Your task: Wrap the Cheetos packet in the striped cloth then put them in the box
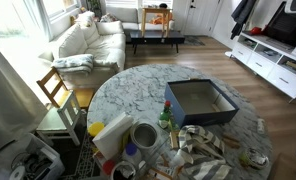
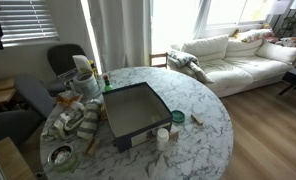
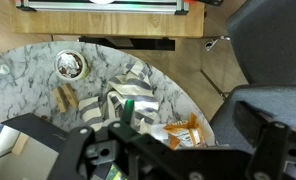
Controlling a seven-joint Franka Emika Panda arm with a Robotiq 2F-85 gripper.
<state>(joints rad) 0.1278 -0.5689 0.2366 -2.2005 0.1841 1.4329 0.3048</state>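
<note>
Round marble tabletop (image 1: 138, 85) in living rm w/ white fabric sofa (image 2: 238, 55). Orange crinkled packet (image 3: 183, 132) lies at edge of rumpled grey-and-white striped cloth (image 3: 128, 90), near table rim, not wrapped. Open blue rectangular box (image 2: 138, 110) sits beside cloth. Small round metal tin (image 3: 70, 66) and red-capped green bottle stand nearby. Black gripper (image 3: 163, 150) hovers over cloth and packet; fully open, holding nothing.

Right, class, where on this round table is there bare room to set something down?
The widest bare marble lies between the box and the table edge nearest the sofa. The other side of the box, around the striped cloth and Cheetos packet, is crowded.
</note>
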